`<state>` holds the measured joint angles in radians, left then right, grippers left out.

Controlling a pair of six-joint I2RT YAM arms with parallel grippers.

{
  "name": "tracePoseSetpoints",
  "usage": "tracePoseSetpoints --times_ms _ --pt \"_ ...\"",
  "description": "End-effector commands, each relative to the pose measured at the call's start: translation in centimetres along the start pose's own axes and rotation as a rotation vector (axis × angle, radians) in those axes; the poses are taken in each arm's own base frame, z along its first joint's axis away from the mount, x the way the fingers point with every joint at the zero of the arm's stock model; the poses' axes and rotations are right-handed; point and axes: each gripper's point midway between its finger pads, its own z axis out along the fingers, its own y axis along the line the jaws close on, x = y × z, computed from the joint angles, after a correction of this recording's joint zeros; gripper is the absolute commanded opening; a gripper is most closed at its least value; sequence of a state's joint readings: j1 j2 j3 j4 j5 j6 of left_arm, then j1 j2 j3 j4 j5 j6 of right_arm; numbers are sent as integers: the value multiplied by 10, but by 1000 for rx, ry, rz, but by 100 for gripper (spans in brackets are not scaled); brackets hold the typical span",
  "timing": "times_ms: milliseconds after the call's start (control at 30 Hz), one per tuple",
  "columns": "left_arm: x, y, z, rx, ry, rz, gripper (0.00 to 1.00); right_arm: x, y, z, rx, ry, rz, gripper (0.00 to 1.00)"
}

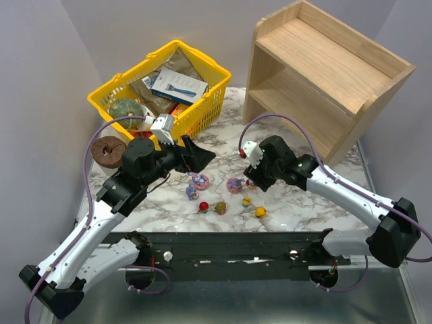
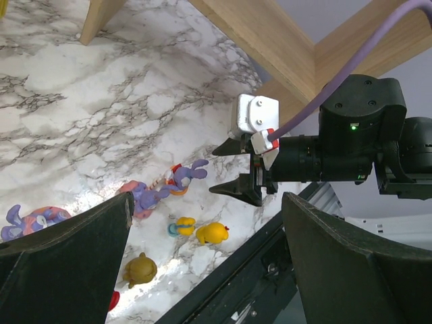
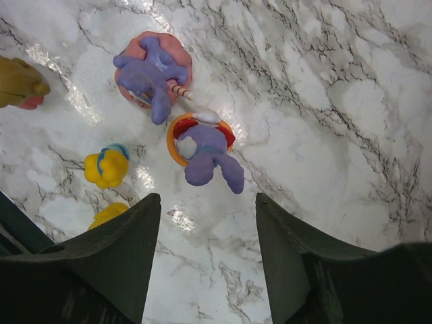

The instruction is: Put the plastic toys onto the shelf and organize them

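Several plastic toys lie on the marble top between my arms: purple long-eared ones, a red one, an olive one and yellow ones. My right gripper is open and low over the table. Nothing sits between its fingers, and a purple toy on an orange ring lies just past its tips. A second purple toy on a pink base lies farther out. My left gripper hangs open and empty above the toys. The wooden shelf stands at the back right with both tiers bare.
A yellow basket of grocery boxes and a green-grey gourd stands at the back left. A brown round disc lies beside the left arm. A black rail runs along the table's near edge.
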<state>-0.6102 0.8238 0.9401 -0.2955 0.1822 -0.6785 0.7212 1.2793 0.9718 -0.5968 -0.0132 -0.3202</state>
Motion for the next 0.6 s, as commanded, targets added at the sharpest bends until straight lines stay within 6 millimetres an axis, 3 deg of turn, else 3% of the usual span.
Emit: tracePoseSetpoints --times_ms 0,333,533,567 --pt "1 6 -3 -32 -8 2 99 -9 -3 8 12 -45 -59 66" --pt "1 9 -5 -48 -14 -2 99 -9 -4 26 12 -27 -65 60" --pt "1 11 -4 -59 -15 -2 99 -10 -4 30 9 -17 -48 49" --pt "1 11 -5 -59 -15 -2 99 -10 -4 31 10 -15 -43 43"
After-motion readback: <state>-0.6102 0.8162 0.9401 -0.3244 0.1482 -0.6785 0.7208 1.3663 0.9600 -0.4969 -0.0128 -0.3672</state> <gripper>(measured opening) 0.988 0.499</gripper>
